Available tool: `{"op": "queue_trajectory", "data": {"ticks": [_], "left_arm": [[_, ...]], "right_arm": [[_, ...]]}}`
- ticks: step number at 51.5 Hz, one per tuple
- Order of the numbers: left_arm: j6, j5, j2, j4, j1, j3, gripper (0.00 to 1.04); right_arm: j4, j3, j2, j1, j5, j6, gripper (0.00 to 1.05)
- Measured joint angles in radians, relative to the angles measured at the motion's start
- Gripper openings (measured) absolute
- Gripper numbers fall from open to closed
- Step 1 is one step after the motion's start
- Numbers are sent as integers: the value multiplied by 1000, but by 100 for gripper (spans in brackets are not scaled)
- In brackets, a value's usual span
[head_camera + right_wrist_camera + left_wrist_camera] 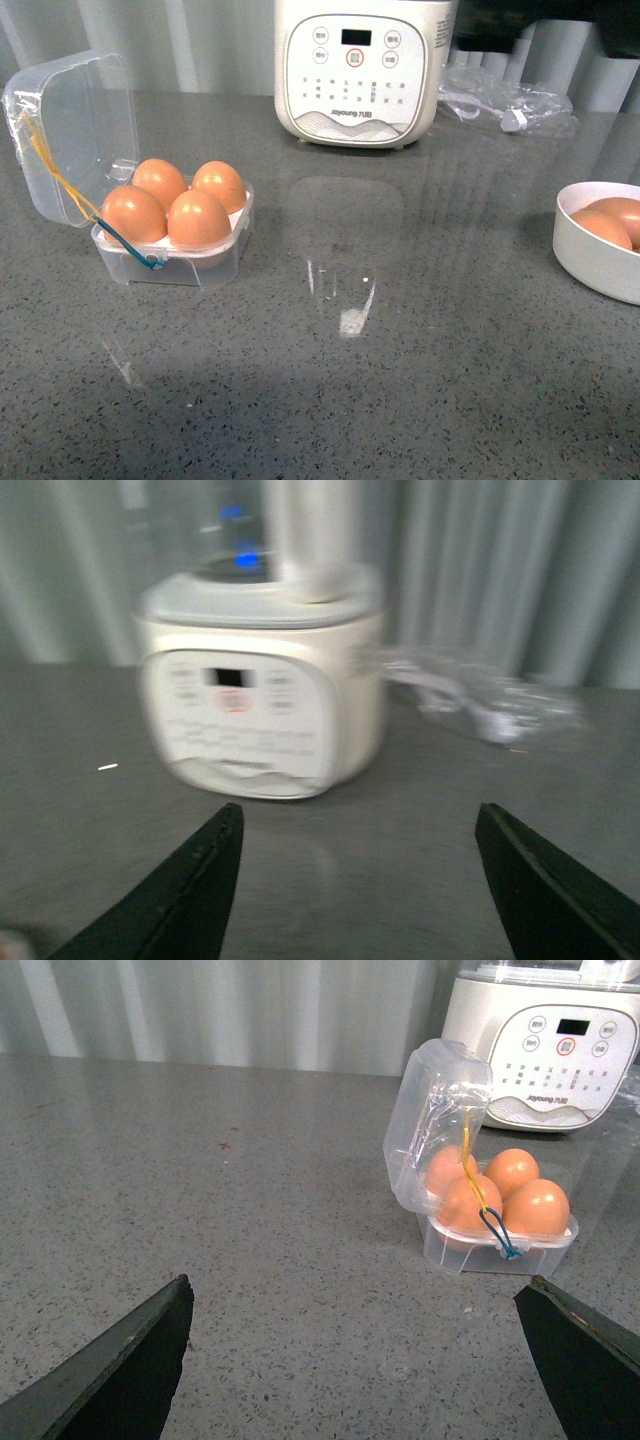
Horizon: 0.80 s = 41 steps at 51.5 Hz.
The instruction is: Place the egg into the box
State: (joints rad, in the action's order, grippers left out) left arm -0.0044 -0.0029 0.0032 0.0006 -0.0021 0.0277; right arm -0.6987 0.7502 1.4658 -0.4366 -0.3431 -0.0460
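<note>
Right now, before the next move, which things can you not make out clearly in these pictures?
1. Front view: the white bowl is cut off by the right edge, so its count of eggs cannot be told.
2. Right wrist view: blur makes the cooker labels unreadable.
3. Left wrist view: the open lid of the box veils one egg.
4. Front view: what lies in the clear bag is too small to tell.

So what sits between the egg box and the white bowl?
Nothing: in the front view the grey countertop between the box and the bowl is bare, showing only glare. The rice cooker stands further back, off that line.
</note>
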Motion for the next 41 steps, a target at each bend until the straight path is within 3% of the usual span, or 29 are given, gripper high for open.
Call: {"op": "queue_trajectory", "data": {"ticks": [4,11,19,41], "left_arm": [[0,0,0,0,0,0,98],[0,3,0,0,0,0,98],[0,2,0,0,0,0,98],[0,2,0,0,0,0,98]], "right_arm": [[-60,-116,-78,55,-26,22,56],[-105,-300,-209,140,47,36,28],[-116,-416,-303,189,114,44,3],[-76,-595,-525,298,213,46,3]]}}
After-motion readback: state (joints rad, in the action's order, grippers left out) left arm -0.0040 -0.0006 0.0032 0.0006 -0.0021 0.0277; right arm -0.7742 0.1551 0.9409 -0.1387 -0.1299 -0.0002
